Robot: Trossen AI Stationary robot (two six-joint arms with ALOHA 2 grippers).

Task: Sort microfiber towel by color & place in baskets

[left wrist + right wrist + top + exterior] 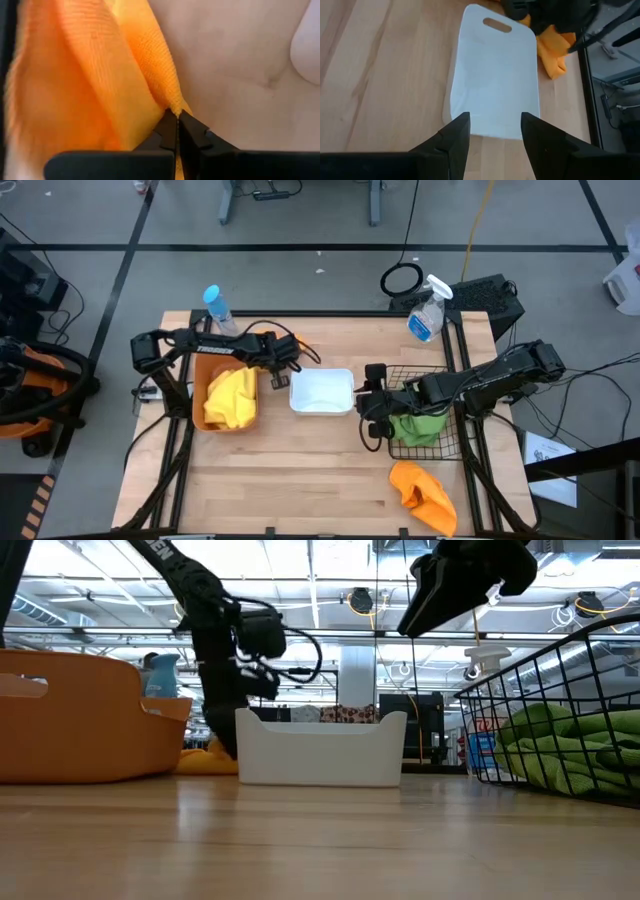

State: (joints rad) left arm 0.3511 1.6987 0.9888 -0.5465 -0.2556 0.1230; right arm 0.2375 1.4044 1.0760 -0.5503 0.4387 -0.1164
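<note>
My left claw (177, 117) is pressed together on a fold of the far orange towel (100, 75): the cloth's ridge runs straight out from the tips, away from the wrist, its bulk off to one side on the desk (300, 470). That pinch sits behind the orange-brown tub (225, 398) and just beside the far corner of the white tub (322, 391), which looks empty. So the carry, as I judge it, is short: lift, then swing toward the white tub, which lies nearer this arm than the right. My right claw (495, 131) hangs spread and holding nothing over the white tub's near side, by the black wire basket (440, 442) with a green towel (418, 426) in it. A yellow towel (232, 397) fills the orange-brown tub. The other orange towel (425, 495) lies at the front right, nearer the right arm.
</note>
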